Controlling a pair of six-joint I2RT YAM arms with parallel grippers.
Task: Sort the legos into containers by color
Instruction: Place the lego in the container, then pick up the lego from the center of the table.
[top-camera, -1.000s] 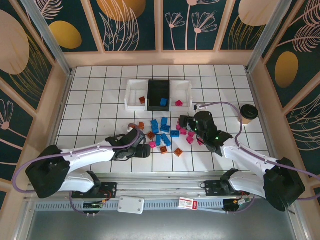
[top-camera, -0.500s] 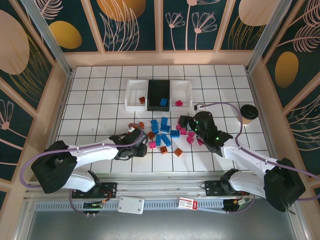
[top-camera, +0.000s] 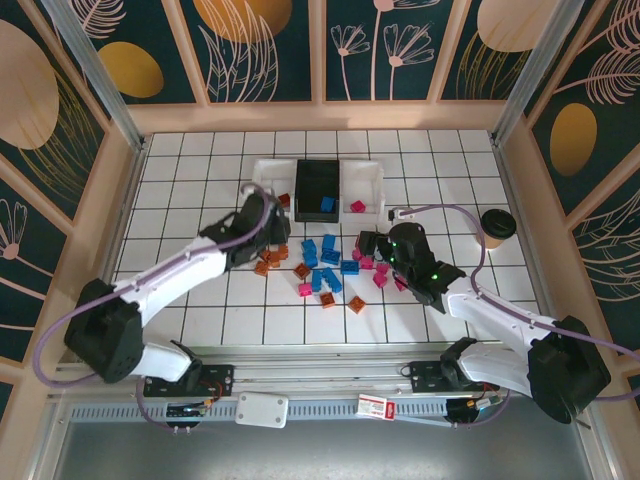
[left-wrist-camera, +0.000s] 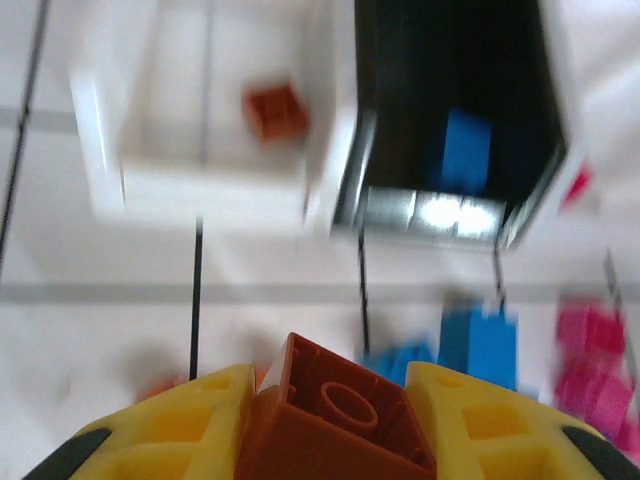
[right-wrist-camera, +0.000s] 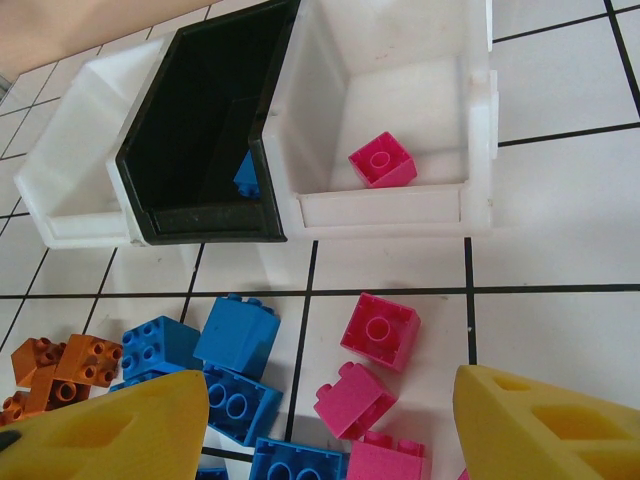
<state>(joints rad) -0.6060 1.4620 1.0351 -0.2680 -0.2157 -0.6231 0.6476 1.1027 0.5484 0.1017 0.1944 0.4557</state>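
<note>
The left tool (left-wrist-camera: 328, 385) is clenched on an orange-brown brick (left-wrist-camera: 335, 430), with its yellow fingers (left-wrist-camera: 175, 425) pressed against two opposite sides. The brick's hollow underside faces the wrist camera, and a round tube shows inside it. It looks roughly square, so I cannot tell its long axis. In the top view this tool is above the tabletop (top-camera: 190, 180), at the near wall of the left white bin (top-camera: 265, 175).

That bin holds a second orange-brown brick (left-wrist-camera: 275, 112). The black bin (right-wrist-camera: 190, 110) in the middle holds a blue brick (left-wrist-camera: 465, 150). The right white bin (right-wrist-camera: 400, 90) holds a pink brick (right-wrist-camera: 383, 160), turned slightly askew to the walls. The three bins stand side by side in a row, their long axes running away from the arms.

The right tool (right-wrist-camera: 330, 380) is released, its fingers (right-wrist-camera: 120, 430) spread wide apart. It points toward the bins and hovers over the right side of the loose pile (top-camera: 325, 270). Under it, pink bricks (right-wrist-camera: 380, 330) and blue bricks (right-wrist-camera: 237, 340) lie at mixed angles, with orange ones (right-wrist-camera: 88, 360) further left. A paper cup (top-camera: 497, 227) stands well apart on the right.
</note>
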